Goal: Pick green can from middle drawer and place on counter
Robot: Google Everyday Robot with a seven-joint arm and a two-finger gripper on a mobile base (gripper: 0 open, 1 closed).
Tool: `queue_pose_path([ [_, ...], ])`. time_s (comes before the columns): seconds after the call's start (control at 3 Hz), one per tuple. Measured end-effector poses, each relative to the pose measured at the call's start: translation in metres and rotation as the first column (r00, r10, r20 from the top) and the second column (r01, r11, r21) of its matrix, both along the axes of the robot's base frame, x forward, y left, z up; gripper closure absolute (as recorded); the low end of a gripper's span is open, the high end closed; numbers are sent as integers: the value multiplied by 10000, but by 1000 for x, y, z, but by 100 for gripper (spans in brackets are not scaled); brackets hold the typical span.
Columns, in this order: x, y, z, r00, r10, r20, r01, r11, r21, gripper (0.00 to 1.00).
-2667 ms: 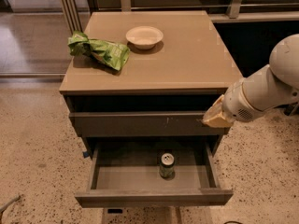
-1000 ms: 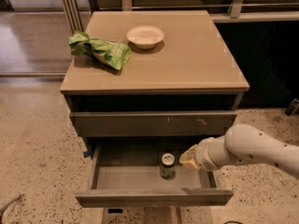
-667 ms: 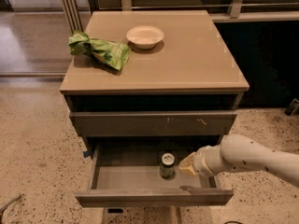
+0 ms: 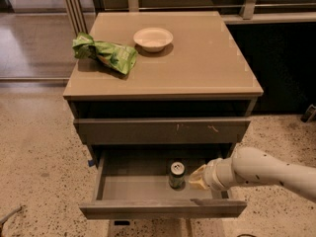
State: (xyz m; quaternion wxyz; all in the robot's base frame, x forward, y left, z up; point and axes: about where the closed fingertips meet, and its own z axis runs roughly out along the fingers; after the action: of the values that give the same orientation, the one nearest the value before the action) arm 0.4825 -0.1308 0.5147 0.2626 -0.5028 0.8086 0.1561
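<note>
1. the can stands upright on the floor of the pulled-out drawer, right of centre, silver top up. nothing else is in there with it.
2. the gripper is down inside the drawer, just right of the can and at its height. it isn't touching the can, but i can't make out whether it is spread or closed. the can looks to be resting on the drawer floor, not lifted.
3. i'd judge the can a light thing with thin metal walls: stiff enough to hold, but it would dent under a hard squeeze. its round, smooth side is likely slippery, and a nudge could tip it.
4. the best hold looks to be across the middle of the body from the side, below the top rim, with moderate pressure.
5. the way out seems to be up past the scratched drawer front above, then onto the counter, where the right half is bare.
6. counted: one can, one snack bag, one bowl, one arm with one gripper, and two drawer fronts in sight.
</note>
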Motion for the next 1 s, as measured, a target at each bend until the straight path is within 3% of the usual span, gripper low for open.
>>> queue_pose_path([
  [0.33, 1, -2, -11, 9998, 65, 210, -66, 10000, 53, 57],
  [0.67, 4, -2, -27, 9996, 120, 242, -124, 9998, 170, 40],
  [1.0, 9, 0, -42, 9997, 147, 177, -154, 9992, 381, 40],
])
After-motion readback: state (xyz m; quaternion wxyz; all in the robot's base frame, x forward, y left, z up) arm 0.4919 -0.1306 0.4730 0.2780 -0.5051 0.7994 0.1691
